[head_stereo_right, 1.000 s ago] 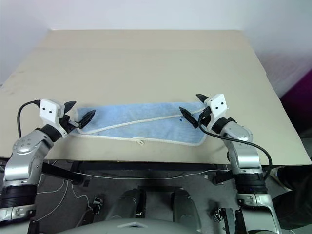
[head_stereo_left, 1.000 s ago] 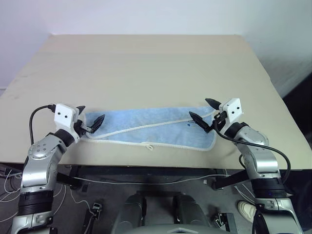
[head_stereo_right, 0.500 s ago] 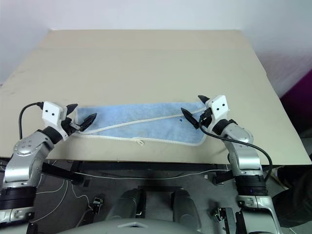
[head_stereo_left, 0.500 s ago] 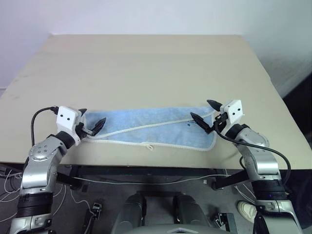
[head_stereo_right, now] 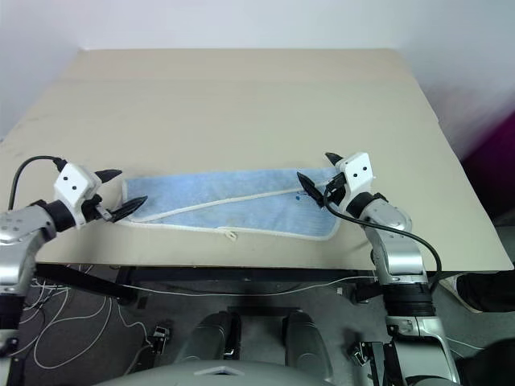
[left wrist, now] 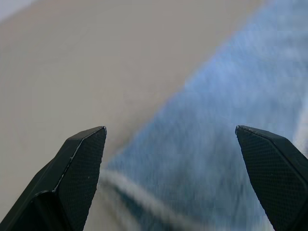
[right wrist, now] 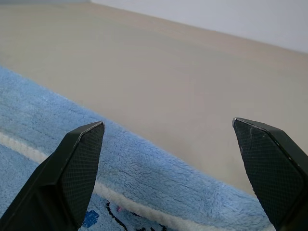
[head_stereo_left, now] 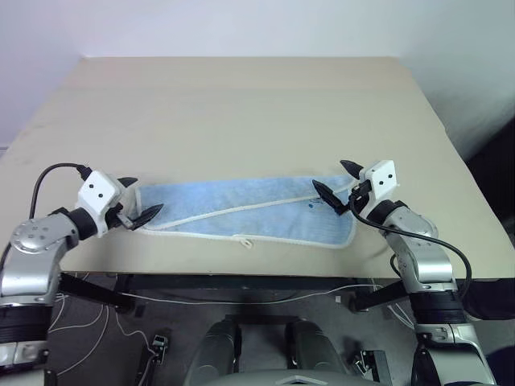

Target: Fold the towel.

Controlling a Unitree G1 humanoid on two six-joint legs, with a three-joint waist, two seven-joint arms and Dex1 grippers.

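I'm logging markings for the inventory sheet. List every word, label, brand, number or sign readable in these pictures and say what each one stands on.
No text can be read anywhere in these pictures.
Small dark and blue printed mark on the light-blue towel, near its end by the right end effector: cut off at the picture's edge, not legible.
Small white tag on the towel's near edge: too small to tell whether it bears print.

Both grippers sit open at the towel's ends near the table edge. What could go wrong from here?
1. The towel lies close to the table's near edge; a sloppy pull could drag it off.
2. It is already doubled lengthwise, so the left gripper may pinch only one layer.
3. The right gripper sits slightly inboard of its end, so the fold could come out uneven.
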